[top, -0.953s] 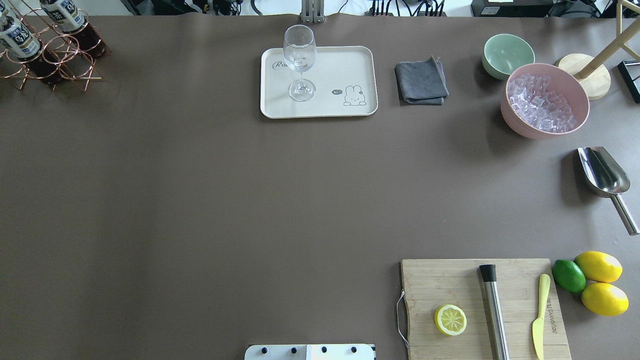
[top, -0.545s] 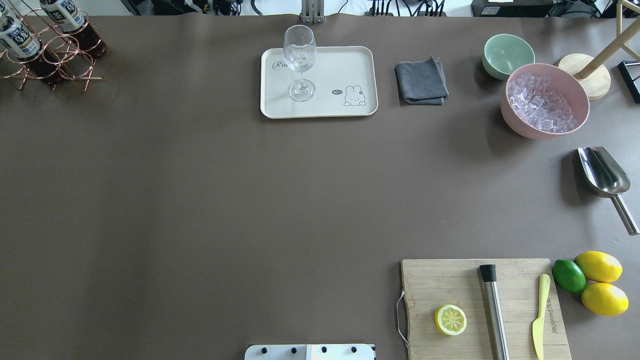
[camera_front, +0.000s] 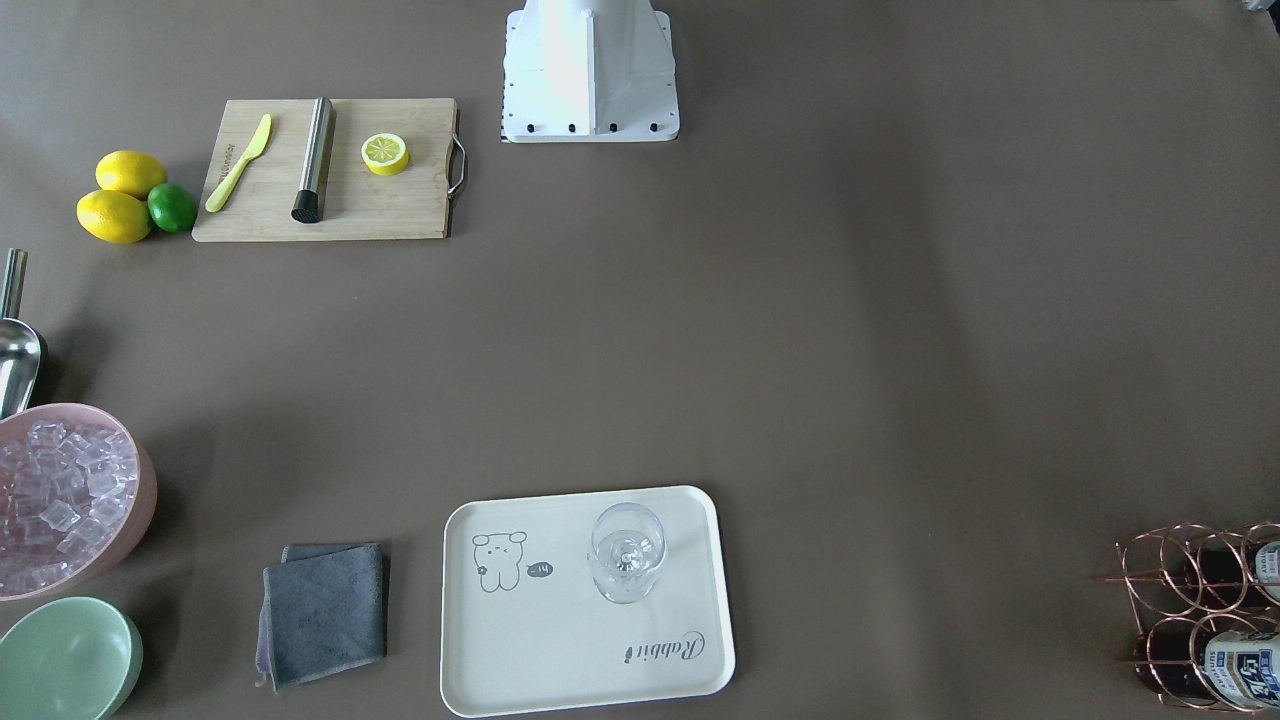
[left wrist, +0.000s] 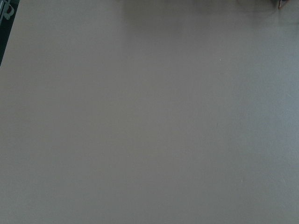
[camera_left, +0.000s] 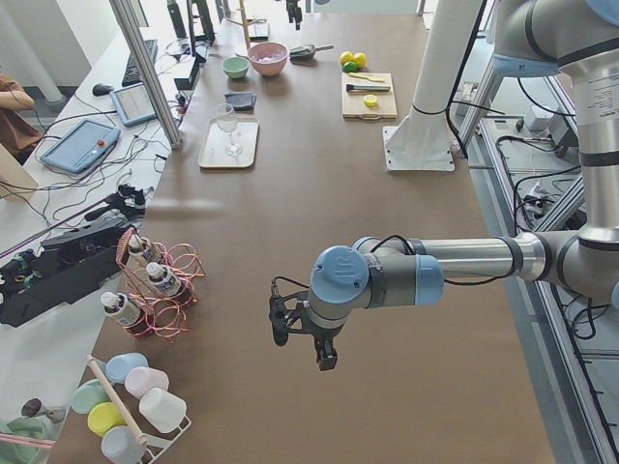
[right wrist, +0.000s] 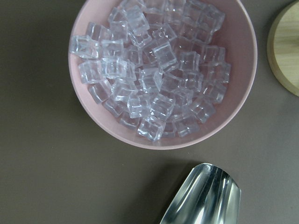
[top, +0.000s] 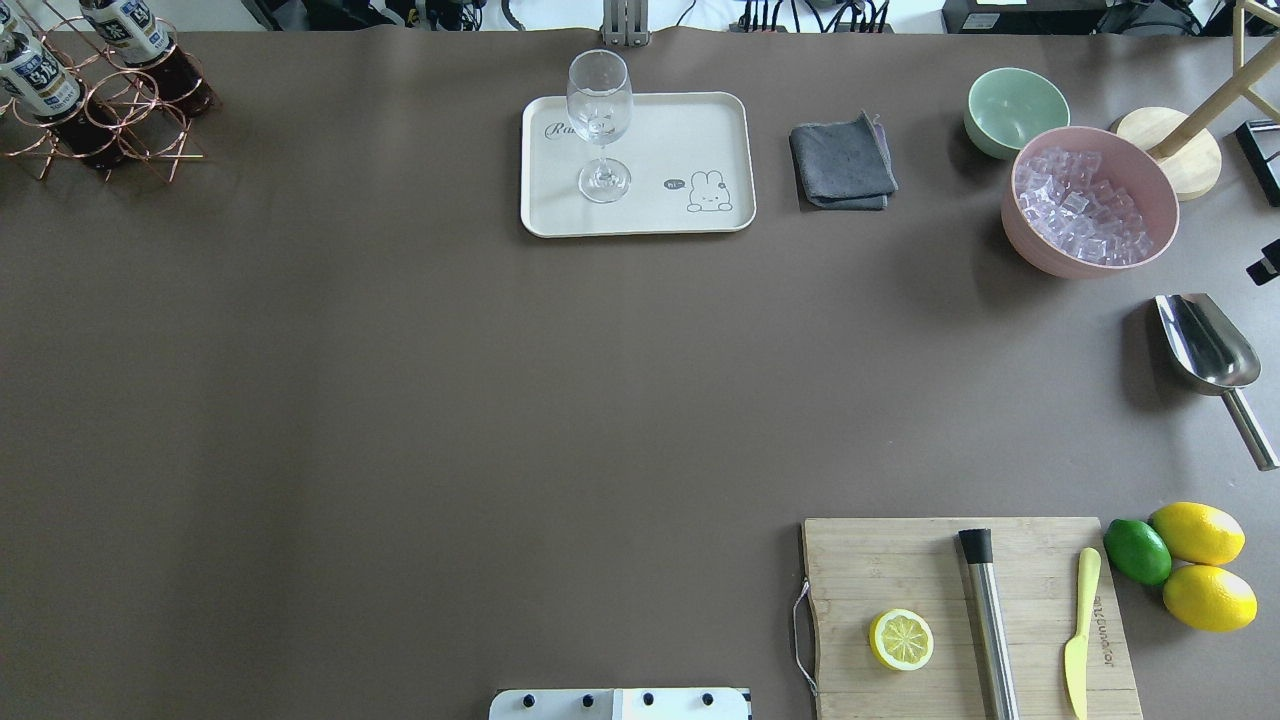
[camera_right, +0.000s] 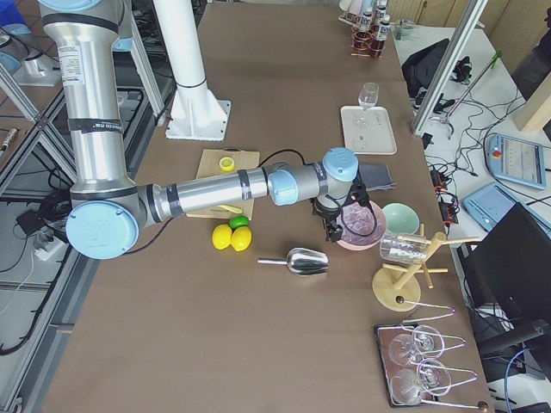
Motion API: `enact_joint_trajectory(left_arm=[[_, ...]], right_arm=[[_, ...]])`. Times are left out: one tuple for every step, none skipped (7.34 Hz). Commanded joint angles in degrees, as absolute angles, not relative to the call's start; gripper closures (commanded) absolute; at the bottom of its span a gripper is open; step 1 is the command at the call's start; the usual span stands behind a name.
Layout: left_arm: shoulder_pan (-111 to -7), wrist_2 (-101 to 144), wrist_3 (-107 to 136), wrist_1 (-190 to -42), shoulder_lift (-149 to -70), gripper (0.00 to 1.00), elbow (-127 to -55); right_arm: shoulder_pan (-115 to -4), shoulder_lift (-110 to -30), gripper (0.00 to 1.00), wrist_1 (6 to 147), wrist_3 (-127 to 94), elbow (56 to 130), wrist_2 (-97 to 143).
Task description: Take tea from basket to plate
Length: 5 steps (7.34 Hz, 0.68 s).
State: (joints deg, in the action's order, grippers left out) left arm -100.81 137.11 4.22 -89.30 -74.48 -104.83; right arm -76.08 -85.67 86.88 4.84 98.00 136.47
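Note:
Three tea bottles (camera_left: 162, 280) with white caps stand in the copper wire basket (camera_left: 184, 295) at the table's far left corner; the overhead view shows two of them (top: 40, 78) in the basket (top: 125, 135). The cream plate (top: 690, 125) lies at the far middle with a clear stemmed glass (top: 598, 110) on it. My left gripper (camera_left: 325, 360) hangs over bare table, well to the side of the basket; it is open. My right gripper (camera_right: 330, 228) hovers beside the pink ice bowl (camera_right: 362, 225); it is open too.
A pink bowl of ice cubes (top: 1030, 250), a mint-green bowl (top: 1015, 105), a grey cloth (top: 842, 162) and a steel scoop (top: 1205, 345) lie on the right. A wooden cutting board (top: 880, 560) holds a lemon half, a muddler and a knife, with lemons and a lime beside it.
A small dark part of the right arm has come into the overhead view at its right edge, near the ice bowl. Nothing on the table has moved.

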Motion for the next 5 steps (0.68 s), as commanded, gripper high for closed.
enact_joint_trajectory(left_arm=[[-100.99,137.11,4.31,-89.30,-74.53,0.03,-104.85],[-100.99,137.11,4.31,-89.30,-74.62,0.03,-104.77],[-101.07,137.11,4.31,-89.21,-75.23,0.03,-104.42],[-101.07,137.63,4.65,-88.86,-76.54,0.03,-103.81],[-101.07,137.38,4.83,-87.99,-78.81,0.03,-103.02]], right_arm=[[-74.72,-85.35,0.00,76.49,5.54,97.38,142.79],[-73.05,-84.99,0.00,72.38,5.45,97.64,144.82],[-72.43,-84.82,0.00,67.98,5.36,97.47,144.93],[-72.33,-84.81,0.00,63.85,5.45,97.30,146.24],[-72.25,-84.55,0.00,59.20,5.36,96.95,147.82]])
